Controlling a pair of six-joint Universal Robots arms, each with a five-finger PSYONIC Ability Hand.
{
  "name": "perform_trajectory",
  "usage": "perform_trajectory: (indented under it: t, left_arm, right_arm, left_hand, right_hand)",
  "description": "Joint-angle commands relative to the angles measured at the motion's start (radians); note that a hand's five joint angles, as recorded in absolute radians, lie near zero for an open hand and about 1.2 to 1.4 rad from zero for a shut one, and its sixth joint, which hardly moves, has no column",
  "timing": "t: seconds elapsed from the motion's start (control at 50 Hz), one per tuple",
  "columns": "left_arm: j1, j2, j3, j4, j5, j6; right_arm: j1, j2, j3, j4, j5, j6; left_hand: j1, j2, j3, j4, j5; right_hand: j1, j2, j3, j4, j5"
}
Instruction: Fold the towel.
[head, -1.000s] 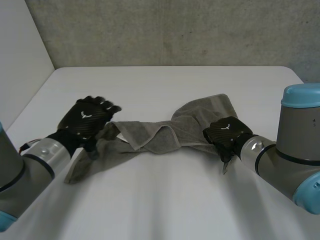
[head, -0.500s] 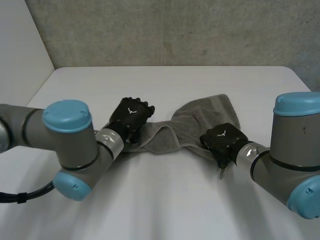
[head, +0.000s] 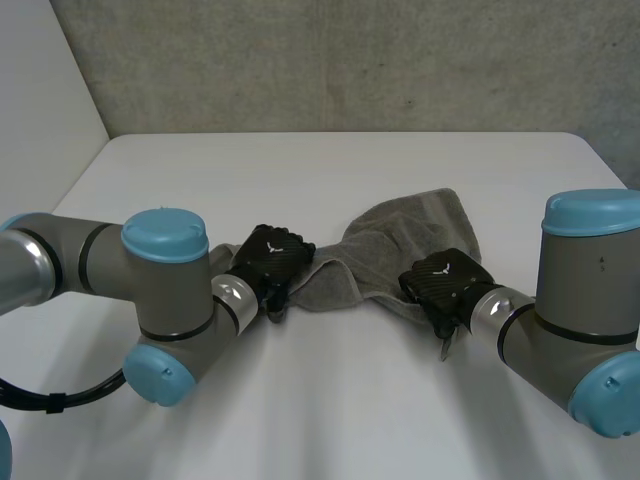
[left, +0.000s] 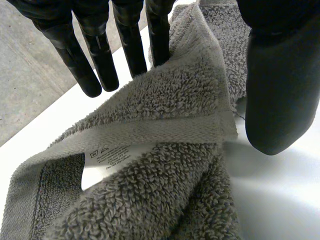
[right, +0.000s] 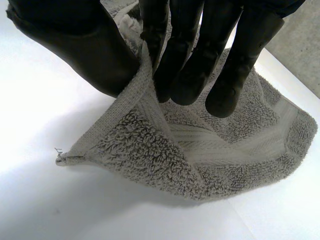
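Note:
A grey towel (head: 400, 235) lies bunched across the middle of the white table (head: 330, 400). My left hand (head: 268, 258) rests on the towel's left end. In the left wrist view its fingers (left: 95, 60) are straight and its thumb (left: 277, 100) stands apart, with a folded hem of the towel (left: 165, 125) and its care label (left: 112, 156) lying between them. My right hand (head: 443, 280) is at the towel's right near corner. There its fingers (right: 190, 60) and thumb (right: 80, 45) pinch the towel's edge (right: 200, 145), and the corner tip hangs past them.
My left arm's blue-capped elbow (head: 165, 235) reaches in low over the table's left side, and the right arm's cap (head: 590, 215) stands at the right. A concrete wall (head: 330, 60) runs behind the table's far edge.
My left arm has swung inward and its hand has moved right and down to the towel, from over the spread left end to the bunched part. The towel's left portion is now mostly hidden behind my left arm. The right hand has barely moved.

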Motion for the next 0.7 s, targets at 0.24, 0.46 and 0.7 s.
perform_trajectory:
  t: [0.24,0.46,0.7]
  left_arm:
    - [0.017,0.063,0.024,0.006,-0.025,-0.012]
    - [0.061,0.117,0.010,0.013,-0.026,-0.006]
    - [0.115,0.178,-0.044,0.005,-0.022,-0.007]
  right_arm:
    - [-0.014,0.010,-0.015,0.004,0.007,0.000]
    - [-0.015,-0.032,-0.043,0.014,0.017,0.000]
    - [-0.017,-0.070,-0.103,0.152,0.014,-0.031]
  left_hand:
    - [0.395,0.398,0.395,0.406,0.217]
    - [0.560,0.563,0.560,0.571,0.381]
    - [0.850,0.854,0.850,0.862,0.672]
  right_hand:
    - [0.050,0.065,0.058,0.056,0.054]
    - [0.050,0.065,0.058,0.056,0.054]
    - [0.050,0.065,0.058,0.056,0.054]
